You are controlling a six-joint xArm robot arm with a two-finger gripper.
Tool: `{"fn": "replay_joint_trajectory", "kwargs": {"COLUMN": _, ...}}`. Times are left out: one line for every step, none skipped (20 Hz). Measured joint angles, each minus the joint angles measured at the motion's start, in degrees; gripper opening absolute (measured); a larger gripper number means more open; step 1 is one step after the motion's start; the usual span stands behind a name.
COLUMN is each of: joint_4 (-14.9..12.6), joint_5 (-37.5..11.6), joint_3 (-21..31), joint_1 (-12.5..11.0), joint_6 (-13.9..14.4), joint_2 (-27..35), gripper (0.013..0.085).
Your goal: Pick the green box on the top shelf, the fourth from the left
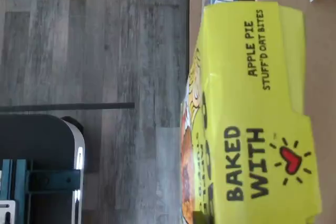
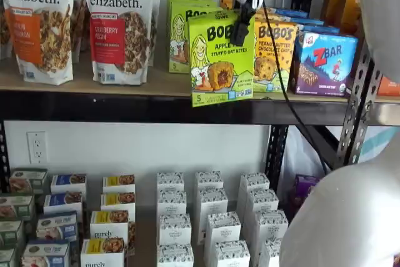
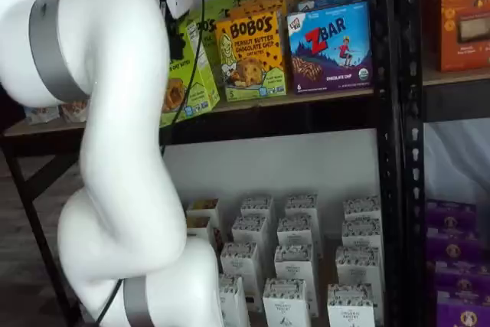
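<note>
The green box [image 2: 220, 57], a lime carton reading "BOBO'S APPLE PIE", hangs slightly tilted in front of the top shelf [image 2: 94, 84], its lower edge overlapping the black front beam. My gripper [image 2: 245, 12] comes down from above and is shut on the box's upper right corner, with one black finger showing against its face. The wrist view is filled by the box's top flap [image 1: 252, 114], printed "BAKED WITH", above grey wood flooring. In a shelf view my white arm hides most of the green box [image 3: 187, 86].
More green boxes [image 2: 178, 26] stand behind on the shelf. A yellow-orange Bobo's box [image 2: 275, 54] and a blue ZBAR box [image 2: 325, 60] are to the right, granola bags [image 2: 119, 23] to the left. White cartons [image 2: 206, 223] fill the lower shelf.
</note>
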Motion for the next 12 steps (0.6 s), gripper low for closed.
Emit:
{"fn": "replay_joint_trajectory", "kwargs": {"joint_4": 0.0, "joint_5": 0.13, "joint_3": 0.07, "joint_1": -0.04, "joint_6": -0.03, "joint_2": -0.13, "gripper": 0.029}}
{"fn": "replay_joint_trajectory", "kwargs": {"joint_4": -0.05, "joint_5": 0.25, "joint_3": 0.15, "joint_1": -0.06, "joint_6": -0.05, "joint_2": -0.26, "gripper": 0.029}}
{"fn": "replay_joint_trajectory", "kwargs": {"joint_4": -0.09, "joint_5": 0.36, "joint_3": 0.28, "joint_1": -0.09, "joint_6": -0.08, "joint_2": -0.44, "gripper": 0.029}}
{"fn": "replay_joint_trajectory", "kwargs": {"joint_4": -0.12, "joint_5": 0.45, "joint_3": 0.46, "joint_1": -0.14, "joint_6": -0.13, "joint_2": -0.66, "gripper": 0.029}}
{"fn": "replay_joint_trajectory", "kwargs": {"joint_4": -0.17, "joint_5": 0.53, "joint_3": 0.68, "joint_1": -0.2, "joint_6": -0.19, "joint_2": -0.92, "gripper": 0.029}}
{"fn": "replay_joint_trajectory", "kwargs": {"joint_4": -0.22, "joint_5": 0.62, "joint_3": 0.84, "joint_1": -0.25, "joint_6": -0.25, "joint_2": -1.11, "gripper": 0.029}}
{"fn": "replay_joint_trajectory", "kwargs": {"joint_4": -0.31, "joint_5": 0.68, "joint_3": 1.03, "joint_1": -0.3, "joint_6": -0.31, "joint_2": -1.32, "gripper": 0.029}}
{"fn": "replay_joint_trajectory", "kwargs": {"joint_4": -0.43, "joint_5": 0.73, "joint_3": 1.2, "joint_1": -0.34, "joint_6": -0.36, "joint_2": -1.5, "gripper": 0.029}}
{"fn": "replay_joint_trajectory", "kwargs": {"joint_4": -0.58, "joint_5": 0.76, "joint_3": 1.45, "joint_1": -0.4, "joint_6": -0.45, "joint_2": -1.74, "gripper": 0.029}}
{"fn": "replay_joint_trajectory", "kwargs": {"joint_4": -0.69, "joint_5": 0.82, "joint_3": 1.66, "joint_1": -0.47, "joint_6": -0.55, "joint_2": -1.95, "gripper": 0.029}}
{"fn": "replay_joint_trajectory", "kwargs": {"joint_4": -0.77, "joint_5": 0.89, "joint_3": 1.87, "joint_1": -0.55, "joint_6": -0.64, "joint_2": -2.14, "gripper": 0.029}}
{"fn": "replay_joint_trajectory", "kwargs": {"joint_4": -0.83, "joint_5": 0.92, "joint_3": 2.1, "joint_1": -0.63, "joint_6": -0.73, "joint_2": -2.34, "gripper": 0.029}}
